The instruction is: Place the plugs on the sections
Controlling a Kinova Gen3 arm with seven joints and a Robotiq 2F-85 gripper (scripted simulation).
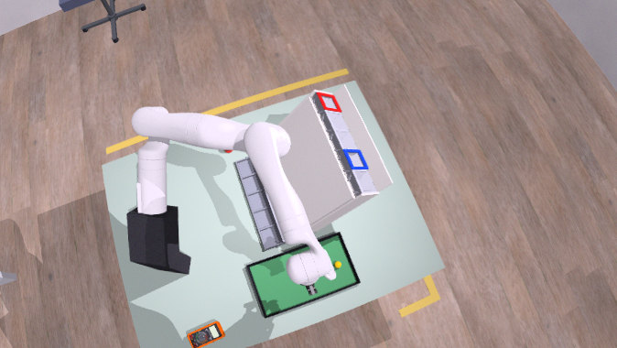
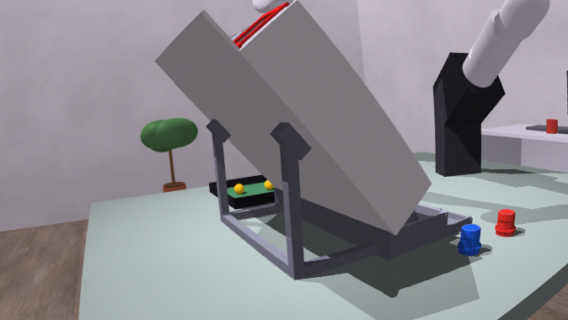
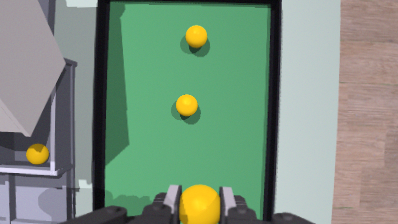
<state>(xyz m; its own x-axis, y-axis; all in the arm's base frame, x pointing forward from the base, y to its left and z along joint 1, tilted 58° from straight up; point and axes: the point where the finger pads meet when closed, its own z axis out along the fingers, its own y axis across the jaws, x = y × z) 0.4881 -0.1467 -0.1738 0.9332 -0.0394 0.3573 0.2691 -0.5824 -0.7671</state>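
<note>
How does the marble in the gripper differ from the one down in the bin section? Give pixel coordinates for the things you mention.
The held yellow-orange marble [image 3: 200,205] is pinched between the gripper's fingers, whereas the yellow-orange marble in the grey bin section [image 3: 37,154] lies loose there. The held marble looks larger in the wrist view; the bin marble looks smaller. Both share a round shape and colour.

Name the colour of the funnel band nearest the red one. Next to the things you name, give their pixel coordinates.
Blue [image 1: 366,160]; it shows best in the top view.

And there's smooth, glossy white plastic on the arm [image 1: 275,188] [image 2: 493,50], matt grey on the sloping cover [image 1: 311,160] [image 2: 337,114] [image 3: 25,65]! The yellow marble [image 3: 200,204] looks smooth, softly shiny; the floor [image 1: 481,114] [image 2: 38,261] [image 3: 370,100] shows wood-grain planks.
</note>
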